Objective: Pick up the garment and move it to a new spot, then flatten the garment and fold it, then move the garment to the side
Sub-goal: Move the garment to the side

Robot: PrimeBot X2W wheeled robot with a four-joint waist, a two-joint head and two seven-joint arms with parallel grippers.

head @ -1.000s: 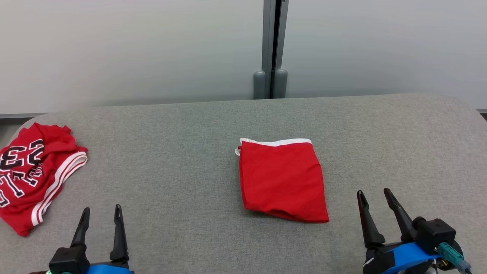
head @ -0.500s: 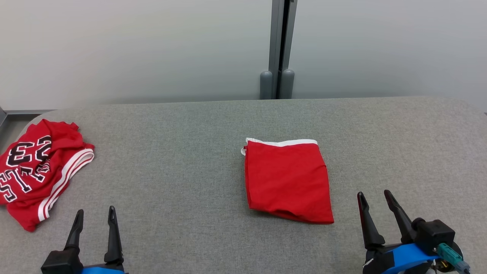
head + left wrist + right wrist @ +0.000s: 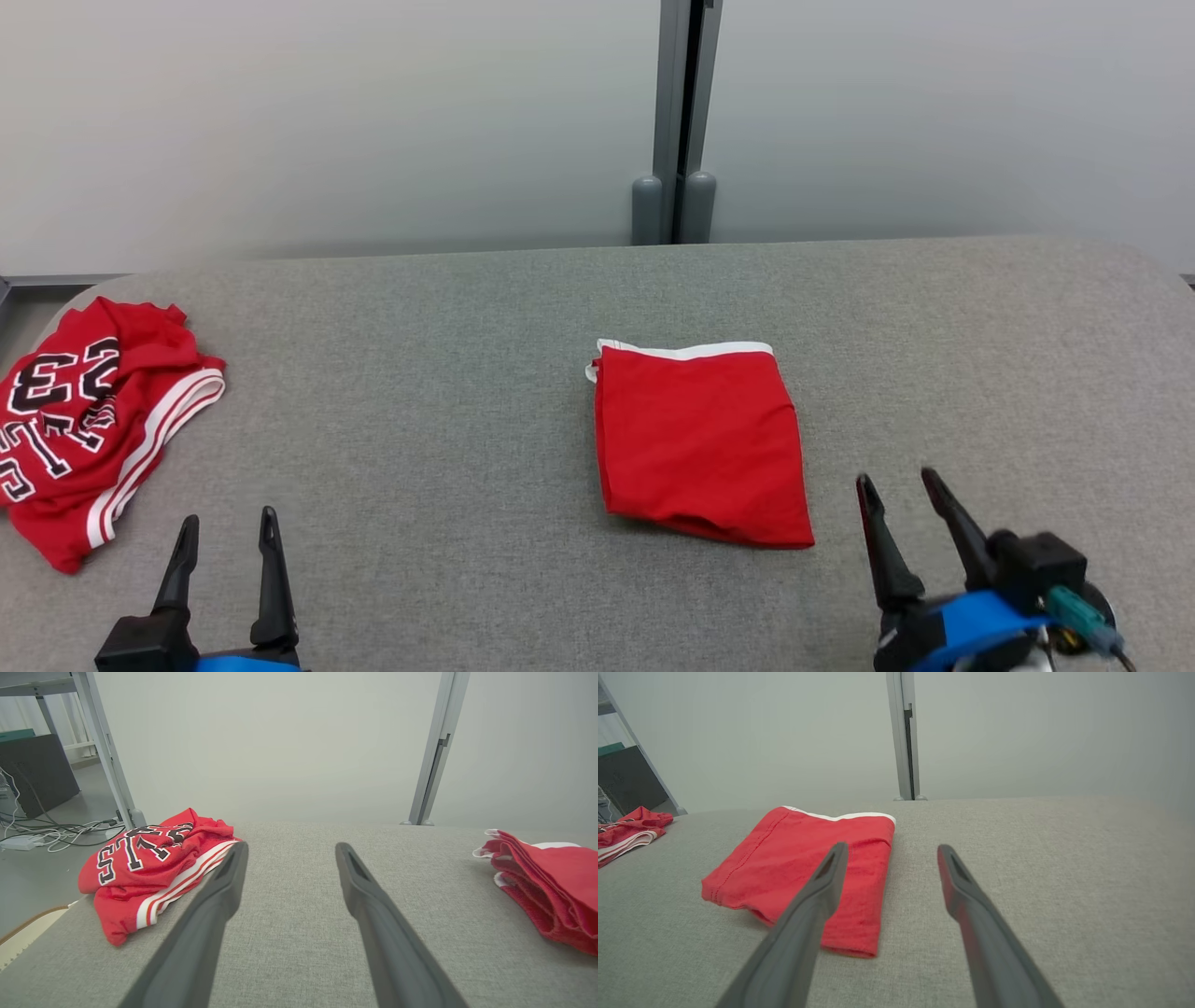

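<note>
Two red garments lie on the grey surface [image 3: 448,373], and over the past second neither has been touched; the whole scene has only slid a little sideways, which I take for the robot's head or waist turning and not the cloth moving. Far left, near the edge, a jersey [image 3: 93,420] sits crumpled, showing a big black 23 edged in white and a few block letters below it that are too bunched up to read as a word. Next along, the left gripper [image 3: 230,516] has sunk slightly toward the robot, its fingers spread wide with nothing between them. In the middle lies the folded garment [image 3: 700,439], a neat rectangle with white trim along its far edge and no label or writing that I can see. To its right the right gripper [image 3: 895,476] has moved a touch left, toward the cloth, fully parted and empty, near the cloth's near right corner but clear of it. To my eye the folding is finished and only the move to the side remains.
</note>
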